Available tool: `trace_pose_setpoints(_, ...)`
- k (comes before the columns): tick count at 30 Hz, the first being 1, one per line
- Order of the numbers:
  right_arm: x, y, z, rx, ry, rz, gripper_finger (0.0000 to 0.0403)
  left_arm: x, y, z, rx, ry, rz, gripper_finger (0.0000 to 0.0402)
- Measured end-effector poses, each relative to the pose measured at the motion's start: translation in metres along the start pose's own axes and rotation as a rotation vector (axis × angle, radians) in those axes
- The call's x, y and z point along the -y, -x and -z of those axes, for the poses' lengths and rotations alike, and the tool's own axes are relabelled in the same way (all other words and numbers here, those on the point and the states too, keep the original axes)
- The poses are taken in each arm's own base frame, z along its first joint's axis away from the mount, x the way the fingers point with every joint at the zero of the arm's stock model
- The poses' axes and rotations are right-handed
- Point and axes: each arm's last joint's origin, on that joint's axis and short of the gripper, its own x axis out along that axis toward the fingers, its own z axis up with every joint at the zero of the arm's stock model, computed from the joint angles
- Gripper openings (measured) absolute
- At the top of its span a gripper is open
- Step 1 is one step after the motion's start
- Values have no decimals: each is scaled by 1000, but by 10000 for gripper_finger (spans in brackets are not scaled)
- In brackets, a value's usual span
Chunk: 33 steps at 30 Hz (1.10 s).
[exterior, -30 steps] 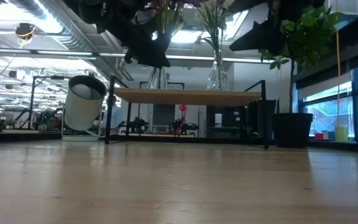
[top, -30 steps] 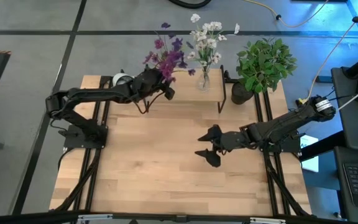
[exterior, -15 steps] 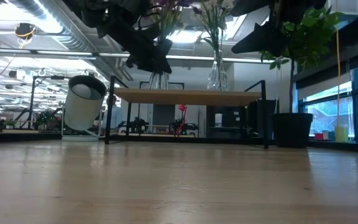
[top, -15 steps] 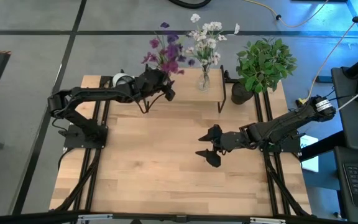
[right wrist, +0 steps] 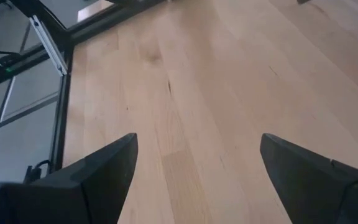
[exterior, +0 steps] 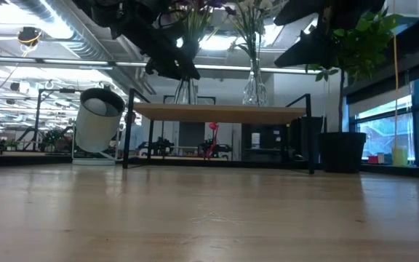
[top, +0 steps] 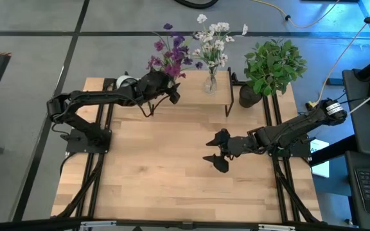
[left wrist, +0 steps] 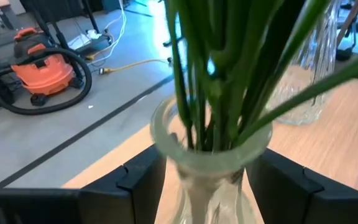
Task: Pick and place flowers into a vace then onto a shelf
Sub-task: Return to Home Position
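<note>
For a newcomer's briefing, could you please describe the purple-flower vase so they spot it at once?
At the table's far edge, beyond the idle right hand, stands a low wooden-topped shelf. Of the two glass vases on it, your vase is at the left hand and holds purple flowers; its neighbour holds white ones.

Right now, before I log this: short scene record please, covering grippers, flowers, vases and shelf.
left gripper: open, at the shelf, fingers either side of the first vase at its neck; contact unclear
right gripper: open, empty, above the middle of the table
purple flowers: in the first vase, on the shelf
white flowers: in the second vase, on the shelf beside the first
potted plant: past the shelf's end, on the right arm's side
</note>
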Motion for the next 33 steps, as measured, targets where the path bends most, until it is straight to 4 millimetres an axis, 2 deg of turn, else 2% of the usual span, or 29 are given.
trace_pose_setpoints(14,1,0,1,-11,-2,7,339,-4,20,2,-99,7,24,205)
trace_pose_setpoints(33,1,0,2,-23,3,15,339,-12,62,-25,28,54,60,204)
